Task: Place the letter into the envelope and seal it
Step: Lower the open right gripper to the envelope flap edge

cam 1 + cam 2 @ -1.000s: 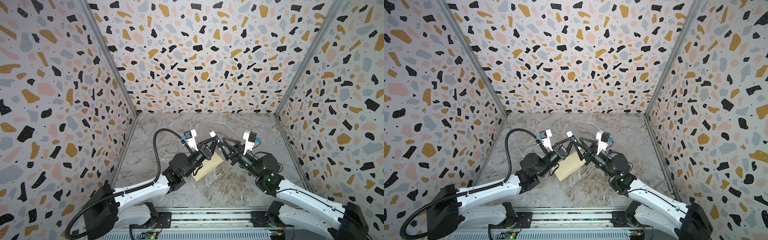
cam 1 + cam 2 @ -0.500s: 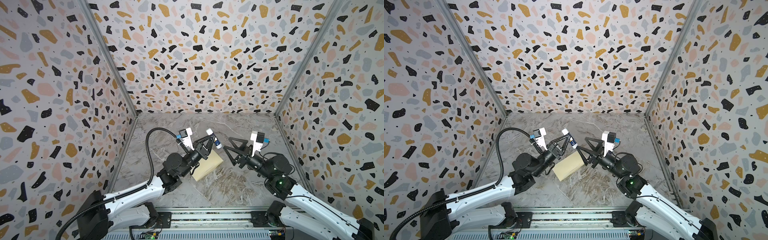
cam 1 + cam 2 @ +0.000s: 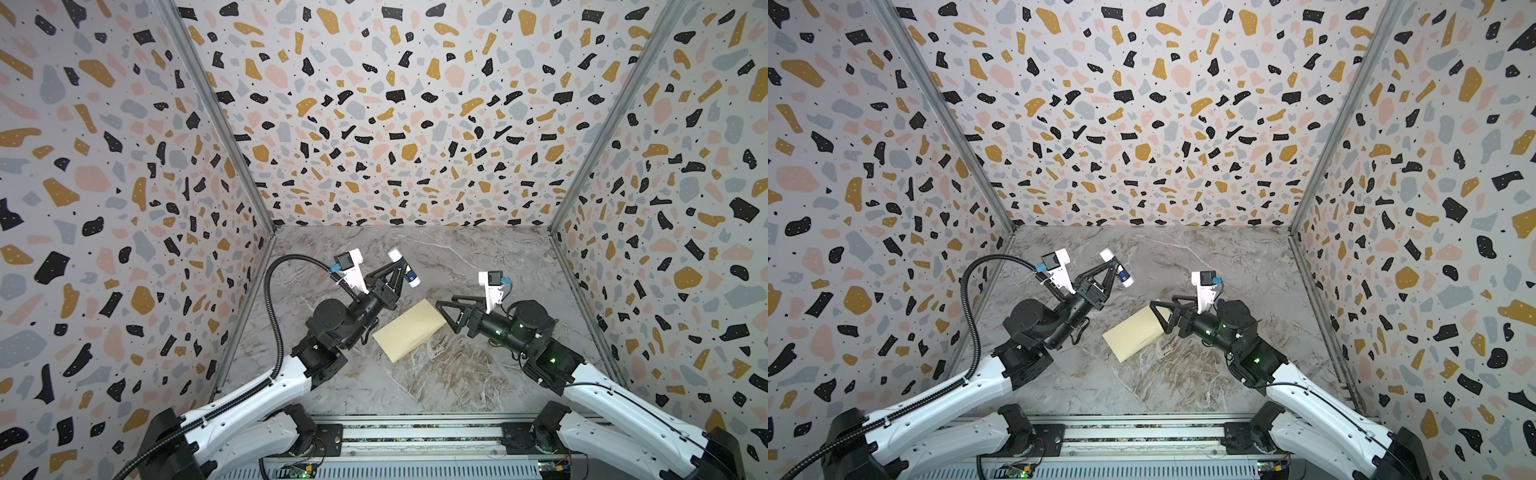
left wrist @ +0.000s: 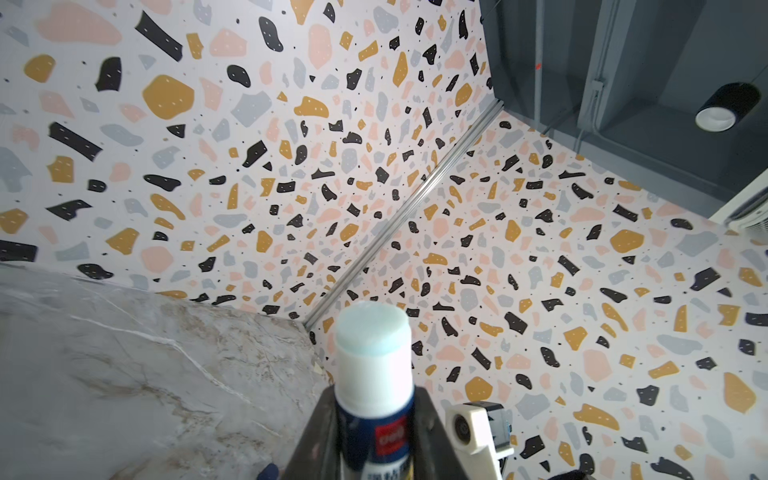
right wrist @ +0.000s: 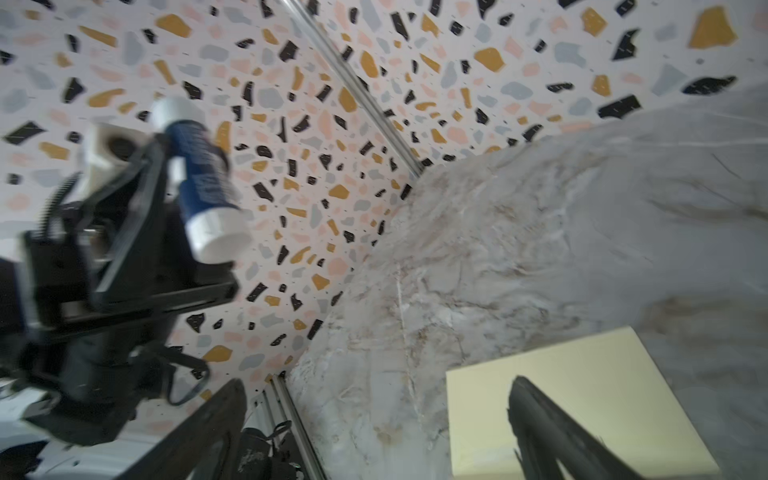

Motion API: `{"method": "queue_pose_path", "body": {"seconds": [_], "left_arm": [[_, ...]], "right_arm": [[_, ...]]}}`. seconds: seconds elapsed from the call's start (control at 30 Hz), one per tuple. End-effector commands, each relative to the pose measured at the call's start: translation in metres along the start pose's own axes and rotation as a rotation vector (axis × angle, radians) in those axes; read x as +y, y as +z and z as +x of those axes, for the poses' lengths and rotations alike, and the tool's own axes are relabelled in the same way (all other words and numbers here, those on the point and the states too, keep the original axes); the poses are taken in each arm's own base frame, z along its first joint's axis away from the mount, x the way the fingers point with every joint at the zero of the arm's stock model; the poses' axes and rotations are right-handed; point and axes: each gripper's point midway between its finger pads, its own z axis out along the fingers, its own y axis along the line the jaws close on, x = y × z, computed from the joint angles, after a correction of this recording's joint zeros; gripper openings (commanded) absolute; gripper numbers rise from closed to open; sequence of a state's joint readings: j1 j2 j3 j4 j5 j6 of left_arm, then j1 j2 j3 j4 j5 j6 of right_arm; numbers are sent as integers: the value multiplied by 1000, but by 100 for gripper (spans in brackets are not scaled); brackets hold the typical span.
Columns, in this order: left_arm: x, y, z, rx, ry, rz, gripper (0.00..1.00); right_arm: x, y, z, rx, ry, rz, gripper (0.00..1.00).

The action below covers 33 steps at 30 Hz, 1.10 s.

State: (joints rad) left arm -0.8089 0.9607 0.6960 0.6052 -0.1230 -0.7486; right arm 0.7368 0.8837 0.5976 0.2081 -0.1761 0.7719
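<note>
Speckled walls (image 3: 374, 124) ring the counter (image 3: 457, 257), where the envelope (image 3: 409, 330) lies flat; no letter shows. My left pincer (image 3: 398, 275) grips the glue stick (image 4: 374, 374), which I should rub softly along the envelope's edge. My right pincer (image 3: 444, 316), by the stick a second ago, now gapes wide near the envelope.

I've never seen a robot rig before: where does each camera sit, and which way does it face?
Top views: high above the near edge, looking down on the marble table, envelope and both arms; nearly the same picture.
Left wrist: on the left arm, looking along the left end effector, shut on a glue stick, up toward a wall corner.
Right wrist: on the right arm, looking between the open right end effector's fingers at the envelope and the left arm.
Shared: both wrist views show the glue stick.
</note>
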Motion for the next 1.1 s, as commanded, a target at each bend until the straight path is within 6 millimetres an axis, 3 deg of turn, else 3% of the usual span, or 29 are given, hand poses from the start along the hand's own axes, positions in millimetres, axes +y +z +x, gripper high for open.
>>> {"method": "queue_pose_path", "body": {"seconds": [0.0, 0.17, 0.27, 0.4, 0.87, 1.07], "left_arm": [[5, -1, -9, -2, 121, -62, 0], [9, -2, -7, 20, 165, -87, 0], [12, -2, -4, 40, 195, -103, 0], [17, -4, -1, 61, 228, -126, 0], [27, -6, 7, 100, 284, -162, 0], [31, -8, 9, 113, 308, -181, 0]], "right_arm": [[-56, 4, 40, 141, 143, 274, 99], [-83, 23, 89, 234, 315, 445, 100], [-89, 34, 107, 271, 366, 524, 99], [-102, 43, 123, 288, 415, 605, 91], [-119, 70, 141, 306, 446, 634, 50], [-128, 72, 142, 315, 440, 638, 25]]}}
